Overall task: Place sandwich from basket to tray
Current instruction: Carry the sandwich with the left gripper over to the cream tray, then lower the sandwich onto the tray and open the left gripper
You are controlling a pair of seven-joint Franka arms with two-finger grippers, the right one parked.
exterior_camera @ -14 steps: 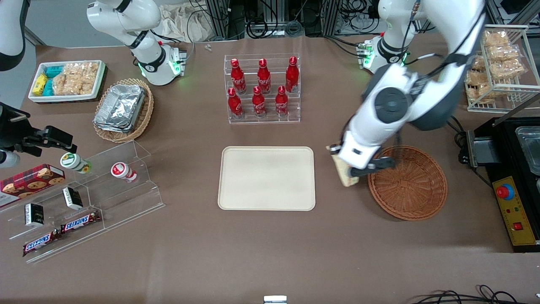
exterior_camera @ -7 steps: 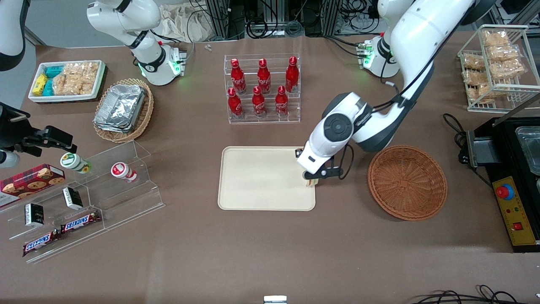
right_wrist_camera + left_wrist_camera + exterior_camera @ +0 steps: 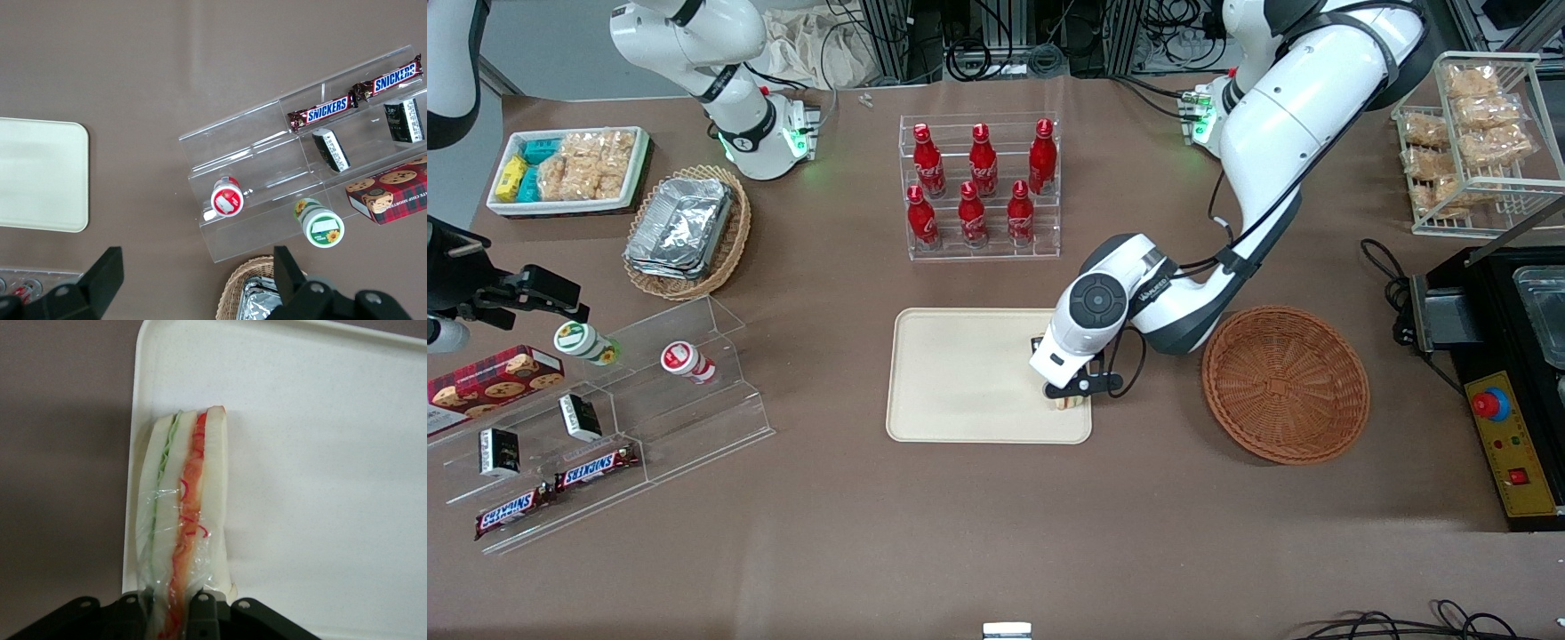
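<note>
Carried clear of the basket, the sandwich, pinched in the gripper, now hangs over the tray, frame centre.

Arm's wrist is hiding most of sandwich and gripper in front view; wrist view's edge is cutting off gripped end and fingertips.
</note>
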